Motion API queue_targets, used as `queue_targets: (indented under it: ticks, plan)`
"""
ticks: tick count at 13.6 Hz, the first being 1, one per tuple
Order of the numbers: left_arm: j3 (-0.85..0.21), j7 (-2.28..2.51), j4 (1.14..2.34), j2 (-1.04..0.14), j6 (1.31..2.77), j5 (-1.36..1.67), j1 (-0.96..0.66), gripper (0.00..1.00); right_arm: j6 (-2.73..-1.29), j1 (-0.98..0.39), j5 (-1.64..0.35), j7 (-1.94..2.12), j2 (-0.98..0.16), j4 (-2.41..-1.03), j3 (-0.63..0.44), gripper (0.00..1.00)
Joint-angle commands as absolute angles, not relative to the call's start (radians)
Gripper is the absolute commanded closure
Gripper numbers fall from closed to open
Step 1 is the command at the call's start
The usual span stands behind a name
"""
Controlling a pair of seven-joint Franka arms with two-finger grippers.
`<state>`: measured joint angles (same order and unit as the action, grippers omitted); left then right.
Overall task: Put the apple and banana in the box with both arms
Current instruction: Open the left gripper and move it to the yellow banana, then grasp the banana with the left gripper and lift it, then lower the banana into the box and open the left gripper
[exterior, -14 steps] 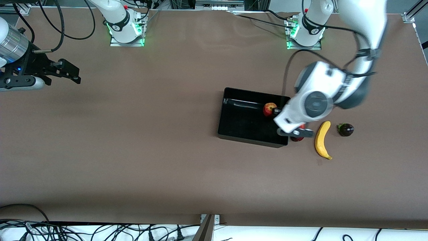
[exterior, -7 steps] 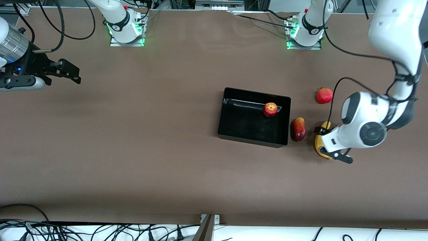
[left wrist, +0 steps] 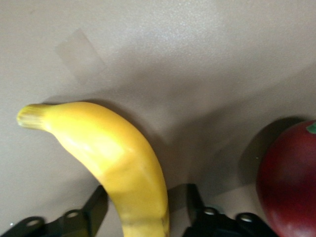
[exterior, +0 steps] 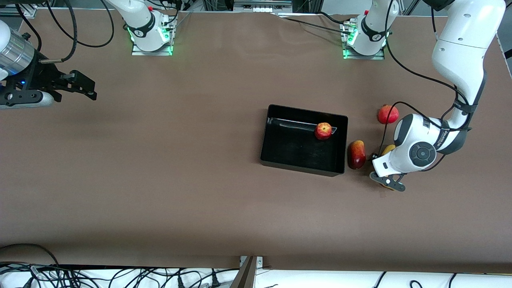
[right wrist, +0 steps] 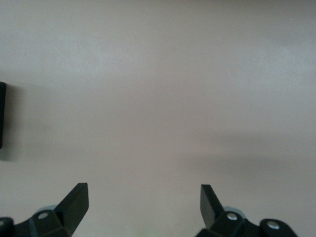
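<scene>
The apple (exterior: 323, 131) lies inside the black box (exterior: 296, 152), at the corner toward the left arm's base. The yellow banana (exterior: 387, 149) (left wrist: 118, 153) lies on the table beside the box, toward the left arm's end, mostly hidden under the left wrist in the front view. My left gripper (exterior: 386, 181) (left wrist: 145, 193) is down at the banana, open, one finger on each side of its thick middle and close to it. My right gripper (exterior: 89, 89) (right wrist: 143, 190) waits open above bare table at the right arm's end.
A red-yellow mango (exterior: 357, 154) (left wrist: 291, 182) lies between the box and the banana. A red pomegranate (exterior: 388, 114) sits farther from the front camera than the banana. A tape patch (left wrist: 79, 54) marks the table by the banana's tip.
The left arm left the apple in the box, swung over to the banana and came down on it. Its fingers have drawn in toward the banana. The right arm has not moved.
</scene>
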<state>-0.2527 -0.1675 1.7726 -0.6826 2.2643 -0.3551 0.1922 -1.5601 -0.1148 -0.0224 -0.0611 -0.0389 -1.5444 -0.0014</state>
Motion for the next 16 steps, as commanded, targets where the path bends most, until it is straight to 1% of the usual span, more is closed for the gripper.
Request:
queue_targets:
  ticks: [1,2,3,4,7,8,9,11,14,16]
  plan:
    - [-0.267,-0.166,1.786,-0.644,2.247,-0.368,0.202,1.00,-1.562,-0.115,-0.025,-0.067,-0.034,-1.540,0.002,0.00]
    - [-0.268,-0.170,1.775,-0.635,2.244,-0.368,0.202,1.00,-1.562,-0.115,-0.025,-0.067,-0.034,-1.540,0.002,0.00]
    - [-0.279,-0.169,1.758,-0.615,2.197,-0.367,0.201,1.00,-1.562,-0.115,-0.025,-0.067,-0.034,-1.540,0.002,0.00]
    - [-0.288,-0.166,1.718,-0.589,2.119,-0.359,0.195,1.00,-1.562,-0.115,-0.025,-0.067,-0.034,-1.540,0.002,0.00]
    - [-0.411,-0.131,1.536,-0.571,1.845,-0.328,0.186,1.00,-1.562,-0.115,-0.025,-0.067,-0.034,-1.540,0.002,0.00]
    - [-0.454,-0.085,1.479,-0.572,1.772,-0.298,0.166,1.00,-1.562,-0.115,-0.025,-0.067,-0.034,-1.540,0.002,0.00]
    - [-0.477,-0.008,1.453,-0.577,1.740,-0.275,0.125,1.00,-1.562,-0.115,-0.025,-0.067,-0.034,-1.540,0.002,0.00]
    - [-0.479,0.200,1.451,-0.583,1.738,-0.270,0.013,1.00,-1.562,-0.115,-0.025,-0.067,-0.034,-1.540,0.002,0.00]
    - [-0.477,0.502,1.450,-0.644,1.755,-0.276,-0.168,1.00,-1.562,-0.115,-0.025,-0.067,-0.034,-1.540,0.002,0.00]
    - [-0.477,0.541,1.476,-0.692,1.851,-0.281,-0.207,1.00,-1.562,-0.115,-0.025,-0.067,-0.034,-1.540,0.002,0.00]
